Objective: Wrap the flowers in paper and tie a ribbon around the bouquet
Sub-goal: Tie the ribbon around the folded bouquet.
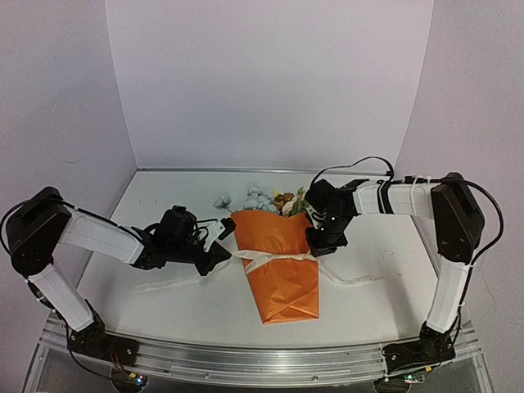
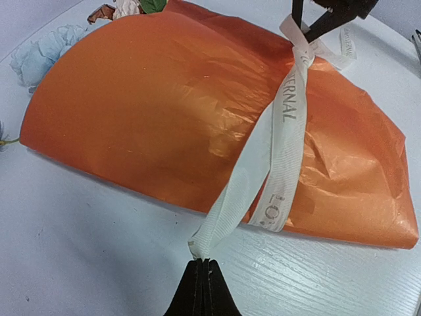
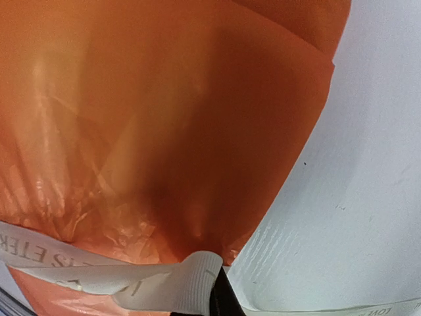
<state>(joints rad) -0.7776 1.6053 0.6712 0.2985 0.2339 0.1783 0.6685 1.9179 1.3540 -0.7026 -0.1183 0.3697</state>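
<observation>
At the left of the overhead view, our left end effector (image 1: 218,247) lies low over the desk (image 1: 368,311), its jaws pressed together and pinching the ribbon (image 2: 287,131) just short of the bouquet (image 1: 282,270). From that pinch the ribbon climbs over the middle of the cone. In the centre the bouquet lies flat, wide end toward the top of the frame, where the flowers (image 1: 260,196) poke out. On the right edge of the cone our right end effector (image 1: 321,244) is also closed, nipping the ribbon where it comes off the paper (image 2: 164,112).

We judge the risks as these. The ribbon is slack but held on both sides, so an uneven pull could drag the light cone sideways or roll it open. Too hard a pull would crush the thin sheet at the waist. The flat woven ribbon looks smooth and could slide out of either pinch. We cannot tell whether a knot has formed.

The paper is bright orange, glossy and crinkled, creased most near the band. The ribbon is cream, narrow and ribbed, with printed letters. The blooms look soft and papery, pale blue and cream.
</observation>
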